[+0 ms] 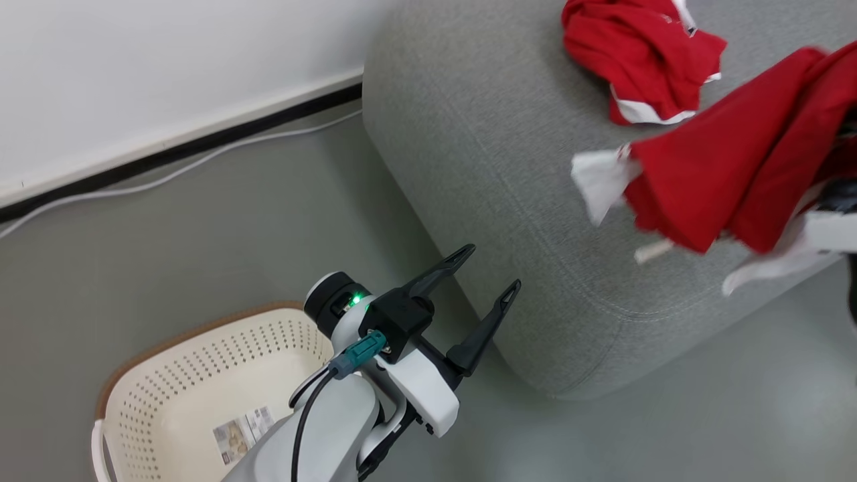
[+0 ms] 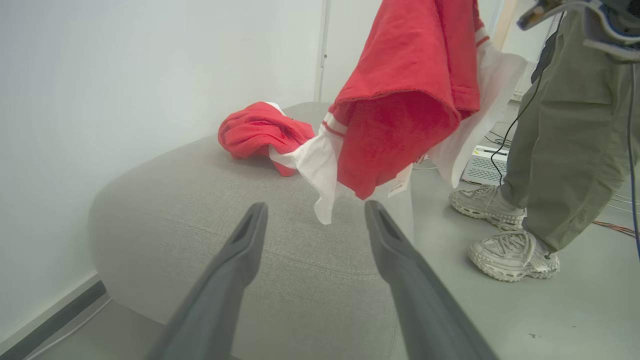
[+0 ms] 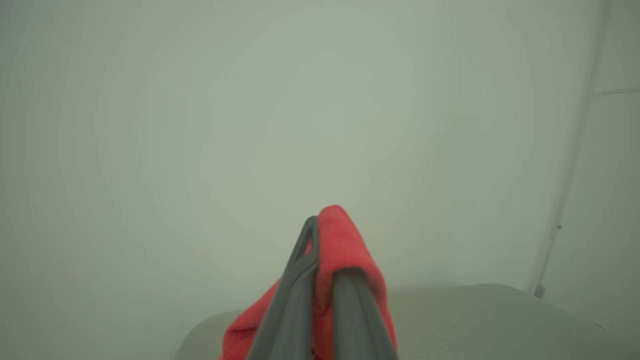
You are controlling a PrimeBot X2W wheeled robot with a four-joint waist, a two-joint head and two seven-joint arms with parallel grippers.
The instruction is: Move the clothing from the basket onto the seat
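One piece of red clothing (image 1: 643, 57) with white trim lies crumpled on the grey seat (image 1: 482, 154). A second red garment (image 1: 743, 167) hangs above the seat's right part, held up by my right gripper (image 3: 325, 250), which is shut on its fabric (image 3: 345, 240). In the left wrist view this hanging garment (image 2: 405, 95) dangles over the seat (image 2: 225, 210), beyond my open left gripper (image 2: 315, 220). My left gripper (image 1: 492, 271) hovers between the basket (image 1: 167, 375) and the seat's corner with nothing between its fingers. The basket's floor shows only a barcode label (image 1: 241, 432).
A white wall with a black skirting strip (image 1: 181, 150) and a white cable (image 1: 167, 175) runs behind the seat. A person's legs in olive trousers (image 2: 565, 130) and pale shoes (image 2: 512, 255) stand right of the seat, near a white box (image 2: 482, 165).
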